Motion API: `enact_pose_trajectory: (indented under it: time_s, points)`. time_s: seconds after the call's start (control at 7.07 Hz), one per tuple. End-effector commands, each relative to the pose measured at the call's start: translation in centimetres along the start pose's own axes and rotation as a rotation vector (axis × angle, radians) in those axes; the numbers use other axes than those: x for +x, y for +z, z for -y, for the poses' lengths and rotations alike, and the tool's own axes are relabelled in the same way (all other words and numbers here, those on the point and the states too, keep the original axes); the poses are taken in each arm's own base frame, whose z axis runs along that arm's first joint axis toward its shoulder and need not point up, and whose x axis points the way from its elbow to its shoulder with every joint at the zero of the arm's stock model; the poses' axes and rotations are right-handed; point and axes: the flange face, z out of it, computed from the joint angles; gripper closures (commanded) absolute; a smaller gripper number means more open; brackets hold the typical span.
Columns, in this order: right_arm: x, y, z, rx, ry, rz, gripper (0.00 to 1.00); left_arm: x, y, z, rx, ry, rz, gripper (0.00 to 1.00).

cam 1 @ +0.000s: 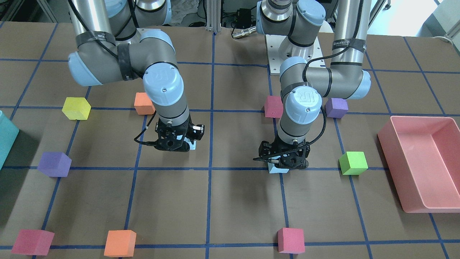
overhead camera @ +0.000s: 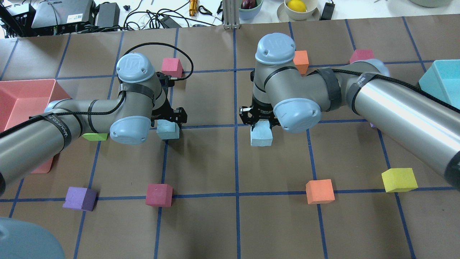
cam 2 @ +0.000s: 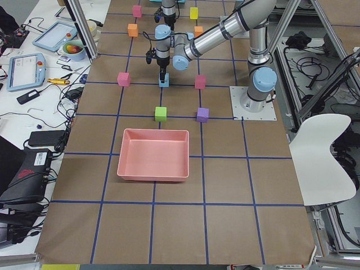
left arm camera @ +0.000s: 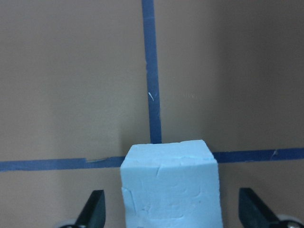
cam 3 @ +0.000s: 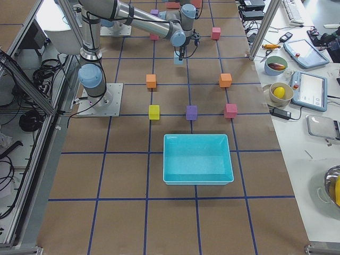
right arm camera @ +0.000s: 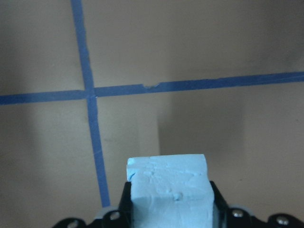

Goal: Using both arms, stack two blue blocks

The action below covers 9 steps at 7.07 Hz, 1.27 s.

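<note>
Near the middle of the table (overhead camera: 215, 162), the right gripper (right arm camera: 170, 205) is clamped on one blue block (overhead camera: 261, 136), while the left gripper (left arm camera: 173, 207) straddles the other blue block (overhead camera: 168, 131), jaws apart and not touching it. I judge this the grasping step; next the left jaws must close, then one block goes onto the other

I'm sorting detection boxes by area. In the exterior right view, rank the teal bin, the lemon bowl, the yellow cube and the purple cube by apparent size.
1. the teal bin, by far the largest
2. the bowl
3. the yellow cube and the purple cube: they look alike, so tied
</note>
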Motion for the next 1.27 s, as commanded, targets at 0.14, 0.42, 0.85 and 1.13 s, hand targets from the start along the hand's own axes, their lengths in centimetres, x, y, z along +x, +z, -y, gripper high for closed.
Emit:
enact_pose_trajectory:
  time_s: [0.14, 0.42, 0.85, 1.13]
  points:
    - [-2.5, 4.1, -3.1, -0.012, -0.045, 0.035, 1.0, -0.2, 0.4, 0.2, -0.005, -0.003, -0.002, 0.82]
    - [-3.3, 4.8, -3.5, 0.011, -0.066, 0.045, 1.0, -0.4, -0.6, 0.6, 0.016, -0.005, -0.005, 0.94]
    - [-4.0, 4.9, -4.0, 0.011, -0.083, 0.045, 0.85, 0.1, -3.4, 1.6, 0.055, -0.002, -0.036, 0.95]
    - [-4.0, 5.2, -4.0, 0.01, -0.084, 0.044, 0.47, 0.7, -3.9, 1.5, 0.046, 0.006, -0.038, 0.95]
